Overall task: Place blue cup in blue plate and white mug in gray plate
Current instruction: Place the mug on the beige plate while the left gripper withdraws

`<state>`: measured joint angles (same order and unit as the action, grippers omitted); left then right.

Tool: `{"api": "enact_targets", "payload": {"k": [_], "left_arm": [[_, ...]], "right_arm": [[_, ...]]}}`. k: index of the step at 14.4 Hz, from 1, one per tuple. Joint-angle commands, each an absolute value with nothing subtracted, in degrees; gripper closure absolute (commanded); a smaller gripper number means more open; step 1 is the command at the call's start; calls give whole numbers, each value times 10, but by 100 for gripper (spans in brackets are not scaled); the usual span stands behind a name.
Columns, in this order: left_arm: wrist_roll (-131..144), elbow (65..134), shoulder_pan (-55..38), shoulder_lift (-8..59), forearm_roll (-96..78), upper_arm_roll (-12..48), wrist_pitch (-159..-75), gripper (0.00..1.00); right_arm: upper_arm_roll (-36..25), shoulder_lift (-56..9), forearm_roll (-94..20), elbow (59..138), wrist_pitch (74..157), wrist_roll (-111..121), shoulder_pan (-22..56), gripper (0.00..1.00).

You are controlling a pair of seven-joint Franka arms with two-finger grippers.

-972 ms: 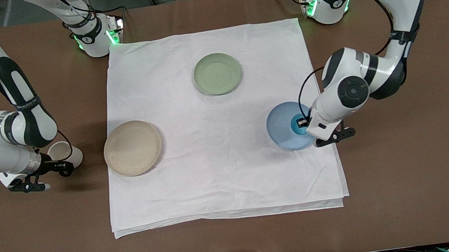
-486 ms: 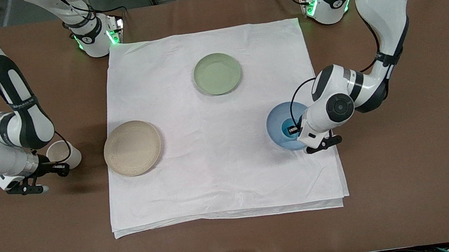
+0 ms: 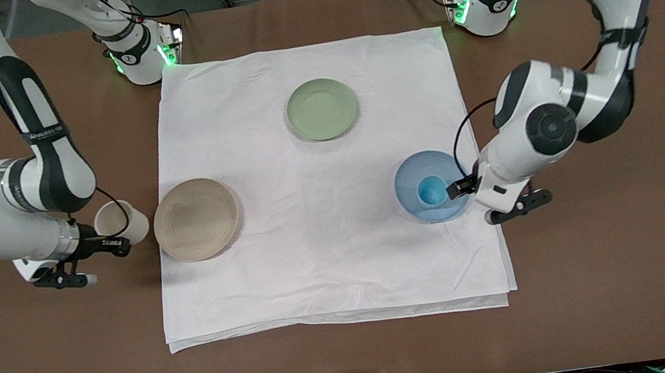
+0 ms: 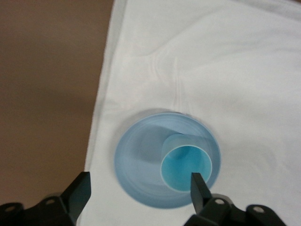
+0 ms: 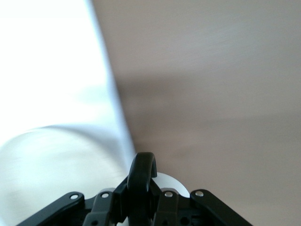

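The blue cup stands upright in the blue plate, near the middle. In the left wrist view the cup sits free in the plate. My left gripper is open and empty, up over the plate's edge. My right gripper is shut on the dark loop handle of the white mug and holds it tilted over the brown table, beside the gray plate. The right wrist view shows a little of the mug.
A green plate lies on the white cloth, farther from the front camera than the other plates. The cloth covers the middle of the brown table. The arm bases stand along the table's edge farthest from the front camera.
My left gripper has let go of the blue cup, opened, and drawn back toward the left arm's end. My right gripper has carried the white mug closer to the gray plate.
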<state>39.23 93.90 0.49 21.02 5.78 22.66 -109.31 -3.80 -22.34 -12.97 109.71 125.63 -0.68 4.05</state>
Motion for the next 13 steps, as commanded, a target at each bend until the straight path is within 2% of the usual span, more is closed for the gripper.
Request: {"api": "enact_targets", "payload": {"k": [1, 2, 4, 6, 8, 10, 11, 12, 13], "left_arm": [[368, 821, 15, 185, 102, 222, -954, 0], [346, 789, 17, 184, 135, 223, -924, 0], [289, 776, 30, 170, 172, 224, -899, 0], [230, 776, 81, 143, 154, 229, -899, 0], [177, 776, 102, 121, 134, 225, -899, 0], [134, 782, 90, 89, 125, 208, -899, 0], [119, 788, 67, 73, 111, 171, -889, 0], [101, 794, 39, 56, 80, 130, -873, 0], [86, 804, 18, 42, 49, 89, -868, 0]], "right_arm": [[-42, -195, -172, 1152, 1298, -35, 89, 100], [-42, -197, -172, 1165, 1328, -54, 110, 100], [-42, -200, -172, 1190, 1383, -71, 145, 100], [-42, -206, -172, 1189, 1392, -70, 155, 99], [-42, -219, -167, 1186, 1393, -64, 156, 95], [-43, -221, -165, 1185, 1390, -62, 156, 76], [-43, -221, -164, 1185, 1388, -62, 156, 60], [-42, -221, -164, 1177, 1386, -62, 155, 31], [-42, -221, -164, 1171, 1385, -63, 153, 8]]}}
